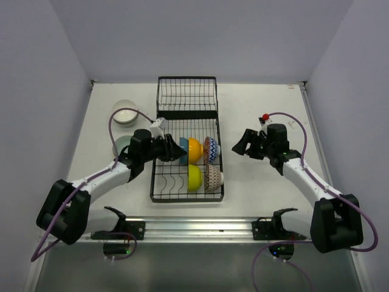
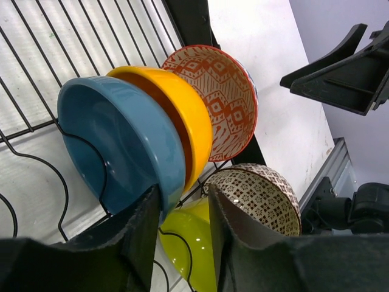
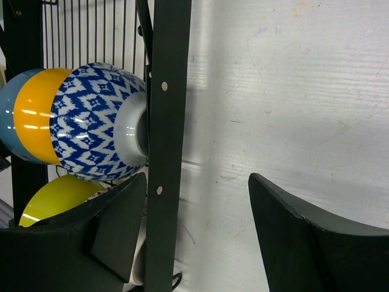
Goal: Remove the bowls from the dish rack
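Note:
The black wire dish rack (image 1: 187, 96) stands mid-table. Its near section holds a blue bowl (image 1: 182, 150), an orange bowl (image 1: 194, 149), a blue zigzag bowl (image 1: 210, 149), a yellow-green bowl (image 1: 194, 177) and a brown patterned bowl (image 1: 213, 177). My left gripper (image 1: 172, 149) is open, and its jaws straddle the blue bowl's (image 2: 115, 140) rim. In the left wrist view the gripper (image 2: 184, 210) has one finger inside the bowl and the other apart from its outside. My right gripper (image 1: 238, 147) is open and empty beside the rack's right rim (image 3: 167, 121), next to the zigzag bowl (image 3: 91, 121).
A white bowl (image 1: 126, 113) and a pale mint bowl (image 1: 121, 145) sit on the table left of the rack, the mint one partly hidden by my left arm. The rack's far section holds nothing. Walls close in the table on three sides.

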Robot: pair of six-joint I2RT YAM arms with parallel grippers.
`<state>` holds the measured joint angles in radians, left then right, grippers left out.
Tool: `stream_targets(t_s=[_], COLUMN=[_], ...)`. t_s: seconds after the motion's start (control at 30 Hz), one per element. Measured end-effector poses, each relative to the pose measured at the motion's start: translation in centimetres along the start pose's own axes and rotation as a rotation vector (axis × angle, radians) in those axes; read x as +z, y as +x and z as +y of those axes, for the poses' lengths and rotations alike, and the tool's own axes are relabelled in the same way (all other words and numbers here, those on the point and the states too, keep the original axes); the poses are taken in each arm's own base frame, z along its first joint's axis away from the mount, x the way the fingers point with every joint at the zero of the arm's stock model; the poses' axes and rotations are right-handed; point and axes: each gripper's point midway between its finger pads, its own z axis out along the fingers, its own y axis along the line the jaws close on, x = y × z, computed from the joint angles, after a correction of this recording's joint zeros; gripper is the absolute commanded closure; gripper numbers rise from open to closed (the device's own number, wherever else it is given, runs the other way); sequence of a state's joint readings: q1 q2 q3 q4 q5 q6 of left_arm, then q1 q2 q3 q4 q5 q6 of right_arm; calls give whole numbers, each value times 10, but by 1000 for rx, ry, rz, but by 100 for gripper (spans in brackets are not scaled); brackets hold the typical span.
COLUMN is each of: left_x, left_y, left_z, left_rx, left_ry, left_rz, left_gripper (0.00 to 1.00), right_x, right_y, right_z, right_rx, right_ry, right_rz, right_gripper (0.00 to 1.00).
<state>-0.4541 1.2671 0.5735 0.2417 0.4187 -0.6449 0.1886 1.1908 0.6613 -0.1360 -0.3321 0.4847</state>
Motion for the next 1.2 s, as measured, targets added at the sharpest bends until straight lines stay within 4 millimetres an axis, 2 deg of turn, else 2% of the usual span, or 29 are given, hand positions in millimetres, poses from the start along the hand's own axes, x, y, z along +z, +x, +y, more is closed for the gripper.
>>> stream_targets(t_s=[0.33, 0.5, 0.6, 1.2], left_x=[5, 6, 7, -2], left_y=[14, 6, 5, -4], left_z=[9, 4, 4, 9], left_rx=[-73, -87, -109, -296], left_ry=[-4, 16, 17, 0], left_rz=[7, -31, -39, -148], left_gripper=[81, 95, 100, 100], right_x=[0, 0, 0, 3], right_y=[0, 0, 0, 3], right_z=[0, 0, 0, -3], right_rx=[0, 0, 0, 1], right_ry=[0, 1, 1, 7], right_rz=[1, 1, 2, 13], right_gripper=[28, 28, 28, 28])
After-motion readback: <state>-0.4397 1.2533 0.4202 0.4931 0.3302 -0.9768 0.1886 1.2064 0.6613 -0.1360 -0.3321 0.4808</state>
